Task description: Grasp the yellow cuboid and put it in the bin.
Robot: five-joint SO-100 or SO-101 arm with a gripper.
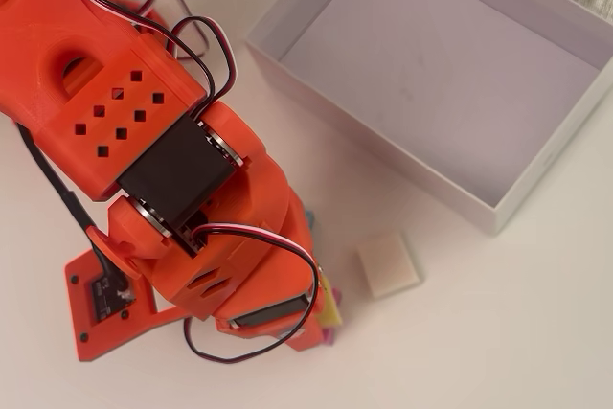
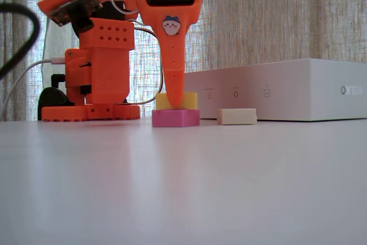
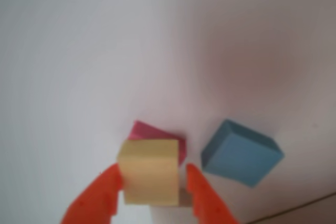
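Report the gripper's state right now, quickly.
Gripper: jaws on either side of the small bright-yellow foam block, still closing, not yet gripping it; it is not lifted off the pink block.

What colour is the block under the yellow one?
Pink, clearest in the fixed view.

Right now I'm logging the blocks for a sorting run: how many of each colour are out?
Yellow cuboid: 1
Pink block: 1
Cream block: 1
Blue block: 1
Total: 4 blocks
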